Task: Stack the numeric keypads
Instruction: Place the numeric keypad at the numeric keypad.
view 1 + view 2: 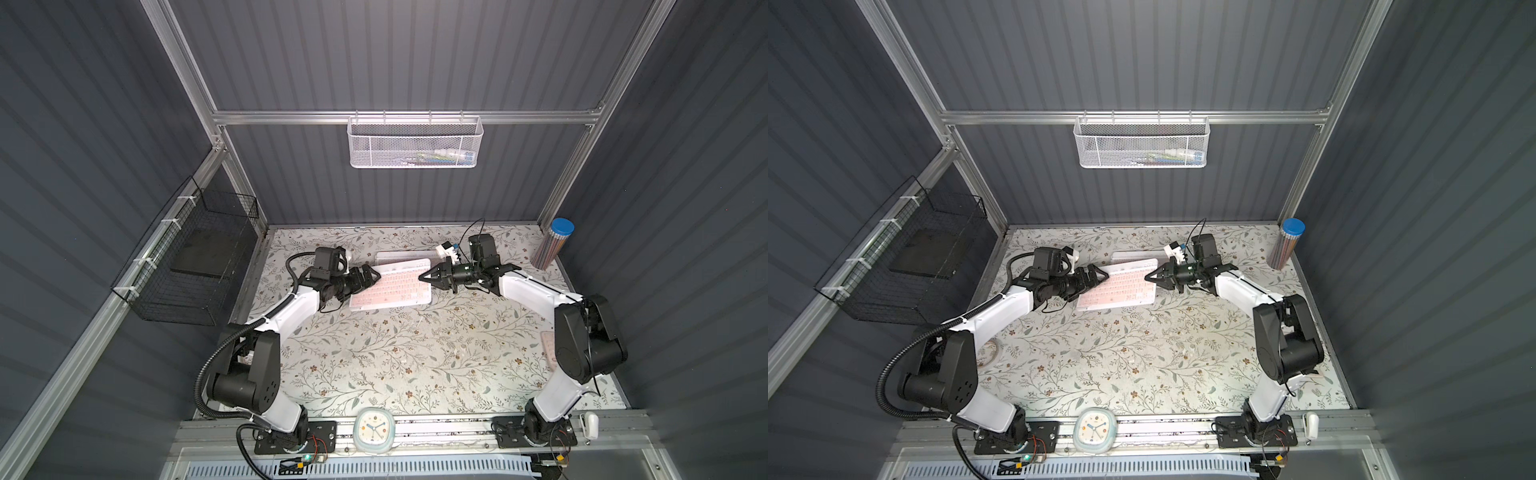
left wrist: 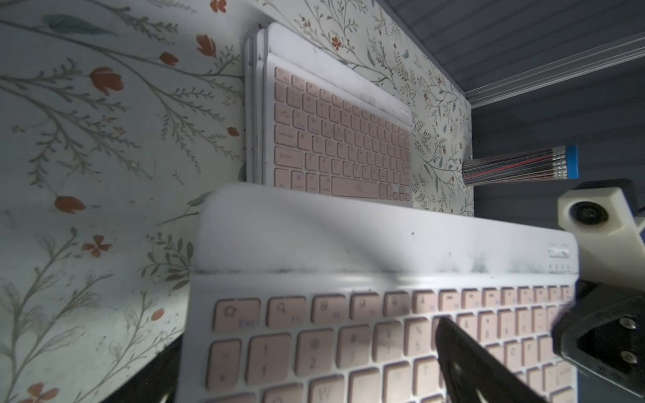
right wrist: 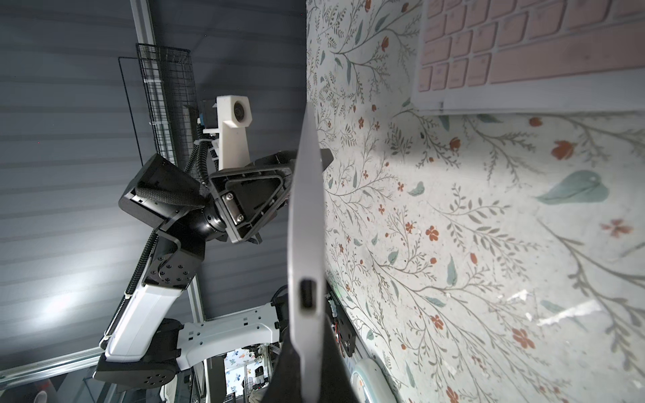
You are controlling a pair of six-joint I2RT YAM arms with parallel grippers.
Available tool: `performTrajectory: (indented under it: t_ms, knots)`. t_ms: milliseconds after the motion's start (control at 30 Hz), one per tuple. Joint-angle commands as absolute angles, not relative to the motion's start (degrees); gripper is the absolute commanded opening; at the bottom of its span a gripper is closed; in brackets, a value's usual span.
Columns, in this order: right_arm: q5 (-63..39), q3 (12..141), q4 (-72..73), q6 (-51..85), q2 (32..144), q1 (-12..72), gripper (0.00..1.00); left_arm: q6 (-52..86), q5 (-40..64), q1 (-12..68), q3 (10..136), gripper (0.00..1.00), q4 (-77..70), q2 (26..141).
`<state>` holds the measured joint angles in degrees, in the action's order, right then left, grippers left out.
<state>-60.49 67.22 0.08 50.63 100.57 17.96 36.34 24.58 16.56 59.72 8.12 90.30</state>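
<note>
Right fingers (image 1: 432,275) pinched shut on one short edge of a pink keypad (image 1: 390,286), left fingers (image 1: 371,272) spread wide astride the opposite edge, clamping nothing; same in both top views, with the pink keypad held clear of the table (image 1: 374,365) and hiding the near edge of the stack (image 1: 397,254) behind it. From the left wrist: one left finger (image 2: 471,366) over the keys, its partner below, stack (image 2: 335,132) beyond, pink-keyed on top, layers slightly stepped along one side. From the right wrist: pink keypad (image 3: 307,226) edge-on, gripped only at the right fingers (image 3: 284,377). Likely trouble: drooping or pivoting in that single-ended pinch, clipping the stack's edge and shoving it, or landing skewed if released before squaring up overhead.
</note>
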Motion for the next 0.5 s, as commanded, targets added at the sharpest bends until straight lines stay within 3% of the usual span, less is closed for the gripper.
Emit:
performTrajectory:
  t_ms: [0,467]
  knots:
    - [-63.86,71.34,0.29,47.61,103.70,16.38,0.00,36.37,26.50,17.11,64.22,1.00,7.43,91.75]
    - [-63.83,93.60,-25.81,27.63,119.45,10.63,0.00,32.16,19.31,23.28,79.36,1.00,11.11,106.87]
